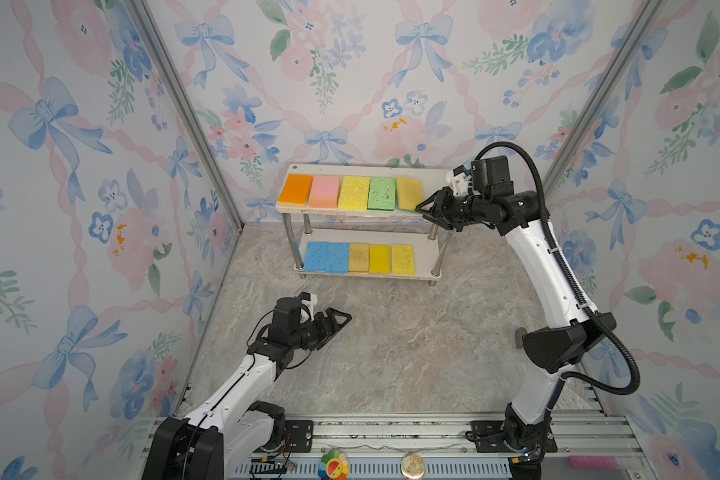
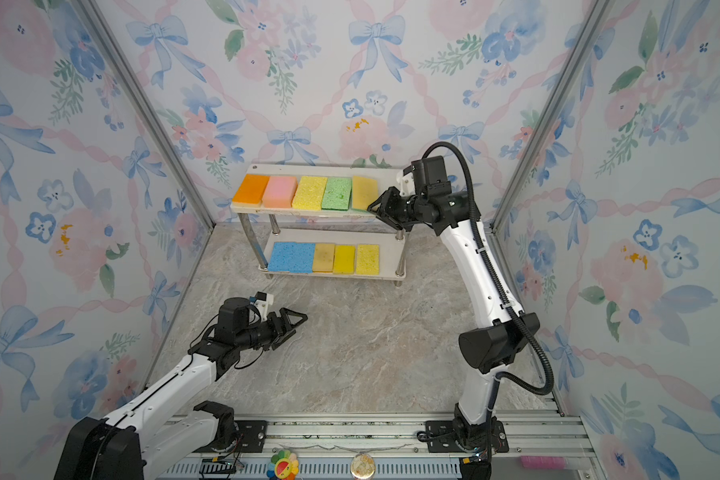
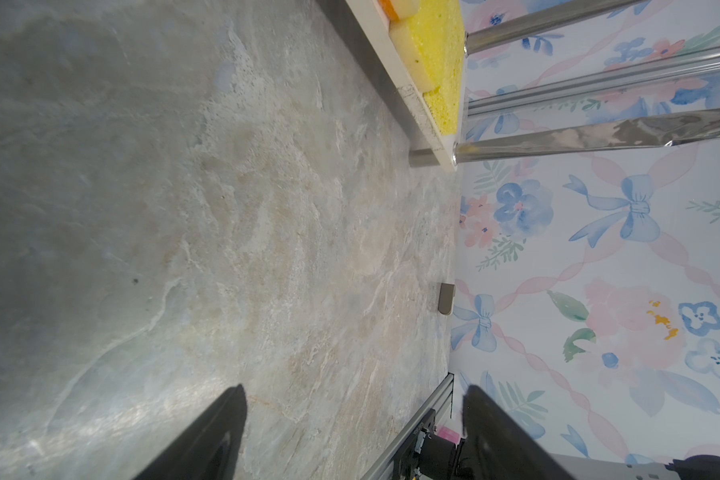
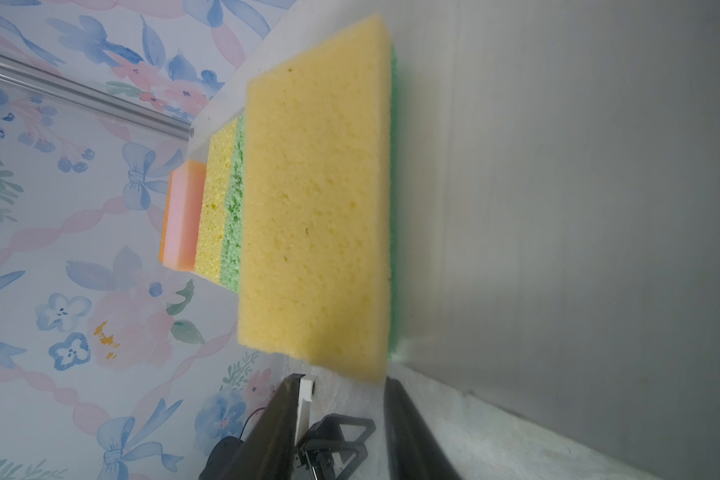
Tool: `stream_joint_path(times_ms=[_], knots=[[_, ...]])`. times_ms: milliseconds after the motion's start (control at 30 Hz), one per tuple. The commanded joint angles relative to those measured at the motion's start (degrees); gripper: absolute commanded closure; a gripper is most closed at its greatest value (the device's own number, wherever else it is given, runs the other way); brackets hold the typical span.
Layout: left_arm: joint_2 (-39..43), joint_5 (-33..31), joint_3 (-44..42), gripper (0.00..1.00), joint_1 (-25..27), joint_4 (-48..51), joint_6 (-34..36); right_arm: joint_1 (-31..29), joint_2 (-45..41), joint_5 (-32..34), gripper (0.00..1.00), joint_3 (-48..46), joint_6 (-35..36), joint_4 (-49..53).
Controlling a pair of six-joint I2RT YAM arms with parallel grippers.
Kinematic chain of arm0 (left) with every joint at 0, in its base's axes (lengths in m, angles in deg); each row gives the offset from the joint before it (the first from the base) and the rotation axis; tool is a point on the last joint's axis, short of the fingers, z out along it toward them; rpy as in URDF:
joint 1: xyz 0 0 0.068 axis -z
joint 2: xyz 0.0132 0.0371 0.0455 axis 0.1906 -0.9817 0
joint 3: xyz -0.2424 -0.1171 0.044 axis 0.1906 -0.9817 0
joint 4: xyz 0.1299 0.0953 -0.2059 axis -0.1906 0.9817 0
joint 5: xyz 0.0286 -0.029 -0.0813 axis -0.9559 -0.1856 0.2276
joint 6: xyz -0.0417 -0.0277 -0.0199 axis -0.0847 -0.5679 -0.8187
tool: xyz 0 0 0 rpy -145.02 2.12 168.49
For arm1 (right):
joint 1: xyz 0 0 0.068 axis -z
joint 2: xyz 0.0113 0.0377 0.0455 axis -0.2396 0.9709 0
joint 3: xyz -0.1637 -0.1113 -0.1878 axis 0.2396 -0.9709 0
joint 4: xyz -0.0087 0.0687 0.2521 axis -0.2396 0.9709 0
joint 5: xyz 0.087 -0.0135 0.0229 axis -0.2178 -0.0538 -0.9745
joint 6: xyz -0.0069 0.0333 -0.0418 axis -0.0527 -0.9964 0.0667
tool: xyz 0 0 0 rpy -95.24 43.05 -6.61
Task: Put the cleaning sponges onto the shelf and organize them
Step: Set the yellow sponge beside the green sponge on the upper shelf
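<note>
The shelf [image 1: 435, 178] stands against the back wall. Its top board carries a row of cleaning sponges: orange [image 1: 295, 189], pink [image 1: 325, 191], yellow [image 1: 354, 192], green [image 1: 382, 193] and a tan-yellow sponge [image 1: 409, 192] at the right end. The lower board holds blue [image 1: 327, 257], tan [image 1: 358, 257] and two yellow sponges [image 1: 391, 258]. My right gripper [image 1: 427, 210] is open at the top board's front edge. In the right wrist view the tan-yellow sponge [image 4: 314, 208] lies flat just beyond its fingertips. My left gripper [image 1: 341, 326] hangs open and empty over the table.
Wallpapered walls close in on three sides. A small grey-brown block [image 1: 520, 336] sits by the right wall behind my right arm. An aluminium rail [image 1: 391, 428] runs along the front, with a flower toy [image 1: 334, 465] and a pink item [image 1: 591, 461] beyond it.
</note>
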Motion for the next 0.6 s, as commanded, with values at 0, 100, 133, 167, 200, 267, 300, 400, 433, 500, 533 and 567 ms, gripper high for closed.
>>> stream_joint_path(times_ms=[0,100,133,167,200,267,300,400,433,500,533,567], knots=[[0.01,1.01,0.91,0.16,-0.33,0.49,1.39,-0.81,-4.67,0.69,0.6,-3.45,-1.26,-3.39],[-0.18,0.99,0.92,0.16,-0.31,0.51,1.3,-0.4,-5.48,0.69,0.59,-4.53,-1.84,-4.69],[-0.13,1.02,0.99,0.16,-0.29,0.48,1.31,-0.32,-5.24,0.29,0.59,-3.87,-2.07,-4.89],[-0.21,1.17,1.08,0.16,-0.34,0.49,1.31,-0.35,-4.75,-0.28,0.59,-2.79,-2.34,-5.21],[-0.23,1.3,1.28,0.16,-0.31,0.5,1.31,-0.59,-4.21,-0.69,0.59,-1.55,-2.51,-5.35],[-0.2,1.49,1.51,0.16,-0.29,0.51,1.2,-1.16,-2.63,-0.69,0.59,2.82,-1.99,-4.17],[-0.21,1.5,1.55,0.16,-0.3,0.49,1.14,-1.34,-1.79,-0.22,0.59,4.92,-1.34,-3.24],[0.11,1.57,1.73,0.16,-0.34,0.67,0.96,-0.54,0.56,1.54,0.55,10.29,0.4,0.08],[0.12,1.56,1.77,0.16,-0.29,0.91,1.05,0.37,1.45,1.61,0.53,11.12,0.66,0.6],[0.16,1.61,1.98,0.16,-0.32,1.11,1.13,2.28,3.19,0.68,0.52,12.39,1.05,0.67],[0.16,1.74,2.04,0.16,-0.3,1.35,1.14,3.39,4.35,0.19,0.52,13.21,1.64,0.67],[0.12,1.82,2.1,0.15,-0.29,1.5,1.22,4.26,5.62,-0.4,0.52,14.14,1.82,0.94]])
